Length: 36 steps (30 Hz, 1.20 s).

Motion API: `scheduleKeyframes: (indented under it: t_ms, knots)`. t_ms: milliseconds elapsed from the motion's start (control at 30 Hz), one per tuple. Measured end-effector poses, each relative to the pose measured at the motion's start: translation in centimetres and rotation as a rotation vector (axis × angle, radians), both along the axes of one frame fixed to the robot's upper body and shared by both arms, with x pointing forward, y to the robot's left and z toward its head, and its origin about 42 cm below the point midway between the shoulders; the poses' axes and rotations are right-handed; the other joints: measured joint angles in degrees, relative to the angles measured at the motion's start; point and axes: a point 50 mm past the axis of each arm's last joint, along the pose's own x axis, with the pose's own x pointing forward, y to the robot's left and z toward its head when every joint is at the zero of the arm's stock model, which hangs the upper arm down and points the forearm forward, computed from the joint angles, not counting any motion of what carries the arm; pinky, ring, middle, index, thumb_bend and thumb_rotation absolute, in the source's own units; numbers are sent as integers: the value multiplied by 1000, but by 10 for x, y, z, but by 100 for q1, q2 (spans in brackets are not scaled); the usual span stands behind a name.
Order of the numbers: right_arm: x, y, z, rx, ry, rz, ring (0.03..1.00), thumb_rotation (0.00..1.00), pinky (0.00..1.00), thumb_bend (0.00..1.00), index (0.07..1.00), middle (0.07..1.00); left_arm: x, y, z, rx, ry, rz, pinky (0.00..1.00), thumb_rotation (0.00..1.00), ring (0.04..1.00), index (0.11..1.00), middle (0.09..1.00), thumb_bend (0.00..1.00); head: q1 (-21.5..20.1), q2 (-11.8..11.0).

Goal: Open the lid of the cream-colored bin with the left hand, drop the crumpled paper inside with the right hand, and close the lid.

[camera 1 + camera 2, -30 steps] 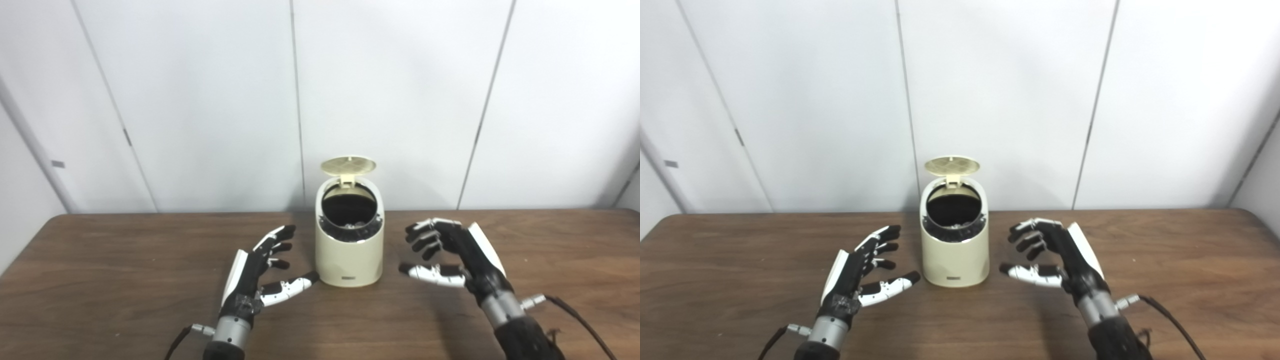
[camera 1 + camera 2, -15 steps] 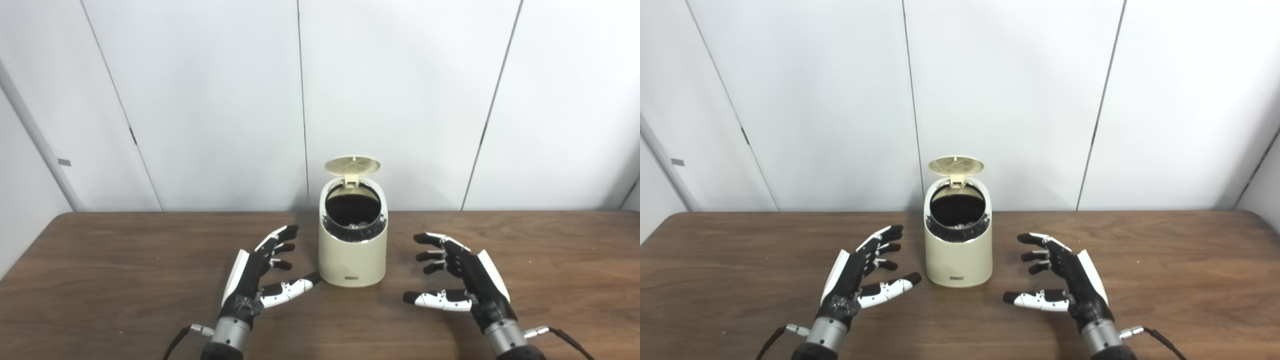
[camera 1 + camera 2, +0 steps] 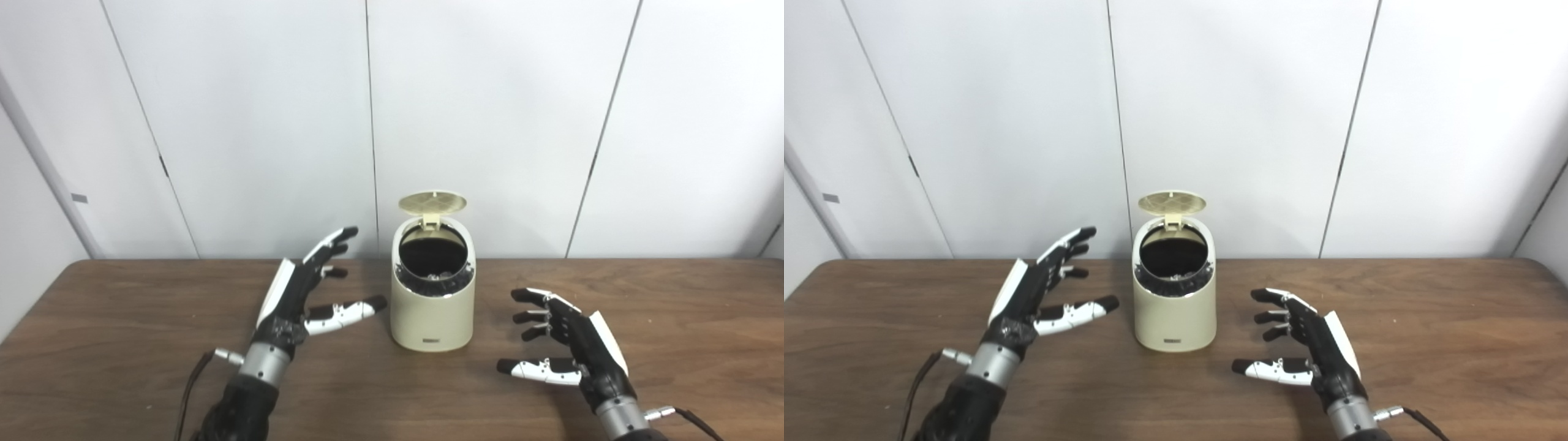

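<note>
Round cream-coloured plastic lid [image 3: 432, 202] is flipped up on its rear hinge, standing above the back rim of the cream-coloured cylindrical plastic bin [image 3: 432, 318]. From the left hand [image 3: 300, 294], lid sits up and to the right of the fingertips [image 3: 343, 233], beyond the bin's near wall. Left hand is raised off the table, fingers spread, holding nothing. It's the nearer hand to the lid.

Right hand [image 3: 1311, 343] is low by the table, right of the bin, well apart from it, fingers splayed and empty. No loose crumpled paper on the table; pale bits show inside the dark bin mouth, can't tell if that's the paper.

Judgement: closing step is what's left. The left hand needs to come over the lid top and push forward-down.

Surface: dark brown wood-grain table [image 3: 122, 343]. Room: plain white panelled wall [image 3: 245, 122] close behind the bin.
</note>
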Motion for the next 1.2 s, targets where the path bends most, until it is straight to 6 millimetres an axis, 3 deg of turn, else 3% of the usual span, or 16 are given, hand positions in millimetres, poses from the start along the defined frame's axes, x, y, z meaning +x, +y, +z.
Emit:
scheduleKeyframes:
  t_ms: [233,400,667,900,1067,1200]
  knots:
    - [0,2,0,5,-4,-9,669,106,562,836,741,791,15,-5,30,17,-56,-18,726,272,906,925,917,897,-53,-88]
    - [0,5,-1,6,-5,-6,663,105,559,837,744,787,23,-5,47,51,-93,-35,794,261,927,956,922,890,-123,-123]
    - [0,8,-2,-9,-14,-6,645,110,528,841,740,774,38,-20,75,115,-153,-68,793,268,944,952,931,928,-167,-150]
    - [0,9,-1,-15,-19,-5,646,128,506,836,745,783,47,-31,82,193,-160,-93,788,317,952,912,965,955,-211,-167]
    - [0,10,-2,-22,-21,-7,650,138,511,834,746,788,52,-39,86,234,-161,-110,861,314,990,913,972,951,-246,-176]
    - [0,11,-1,-21,-22,-7,653,123,512,825,747,792,55,-45,89,257,-160,-134,864,301,975,905,955,931,-272,-176]
